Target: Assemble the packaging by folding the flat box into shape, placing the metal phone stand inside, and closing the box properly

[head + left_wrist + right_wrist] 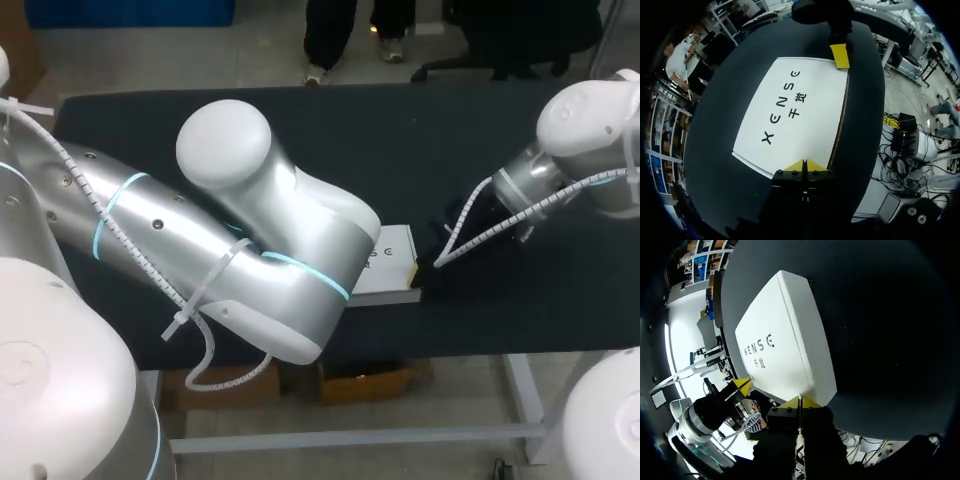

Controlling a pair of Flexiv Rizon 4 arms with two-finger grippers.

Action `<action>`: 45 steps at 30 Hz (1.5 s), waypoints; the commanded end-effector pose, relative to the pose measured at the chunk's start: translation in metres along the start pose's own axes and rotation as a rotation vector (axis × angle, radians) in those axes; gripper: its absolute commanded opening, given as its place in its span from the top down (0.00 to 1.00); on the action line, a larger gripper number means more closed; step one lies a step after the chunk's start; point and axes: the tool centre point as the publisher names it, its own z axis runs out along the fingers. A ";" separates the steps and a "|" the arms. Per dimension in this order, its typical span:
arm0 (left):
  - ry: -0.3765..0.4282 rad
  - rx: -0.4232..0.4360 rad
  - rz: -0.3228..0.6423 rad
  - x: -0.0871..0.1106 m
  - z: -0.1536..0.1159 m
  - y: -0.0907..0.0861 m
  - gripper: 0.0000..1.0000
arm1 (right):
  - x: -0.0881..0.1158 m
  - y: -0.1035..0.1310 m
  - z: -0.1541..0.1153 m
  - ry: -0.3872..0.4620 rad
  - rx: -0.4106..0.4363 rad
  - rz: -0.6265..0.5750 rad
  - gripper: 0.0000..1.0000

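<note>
**A:** How do the claws stand?

**B:** The left claw [804,165] is clenched, its two yellow tips meeting with no gap. They sit right at the near edge of the box [795,110], which lies straight ahead at the claw's 12 o'clock.

**A:** Is it grasping the box?

**B:** No. Nothing is between the fingers, and the joined tips only meet the edge.

**A:** And the other one?

**B:** The right claw [799,401] is clenched the same way, tips together, at a corner of the box at its own 12 o'clock. In the left wrist view its yellow tip lies at the box's far corner, about 1 o'clock from the left claw.

**A:** Where is the box?

**B:** It lies flat on the dark counter [400,140]. In the head view it is toward 5 o'clock from the counter's middle, near the front edge. The right arm [560,170] meets it on its 3 o'clock side. The left arm [250,250] covers its 9 o'clock side.

**A:** What is in it?

**B:** I cannot tell. The box is folded into shape, with its white printed face up and one plain white side wall showing. A thin brown cardboard line runs along one long edge. No opening shows, so the inside is hidden.
</note>
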 end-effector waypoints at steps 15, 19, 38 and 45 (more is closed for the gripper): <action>0.001 -0.039 -0.018 0.020 -0.044 -0.016 0.16 | 0.026 -0.006 -0.040 0.099 -0.070 -0.201 0.58; 0.028 -0.055 -0.050 0.024 -0.052 -0.019 0.00 | 0.035 -0.003 -0.056 0.090 -0.117 -0.239 0.19; 0.109 -0.111 -0.096 0.053 -0.068 -0.011 0.00 | 0.033 0.033 -0.111 0.082 -0.284 -0.314 0.00; 0.127 -0.108 -0.061 0.057 -0.060 -0.002 0.00 | 0.026 0.039 -0.132 0.097 -0.323 -0.407 0.00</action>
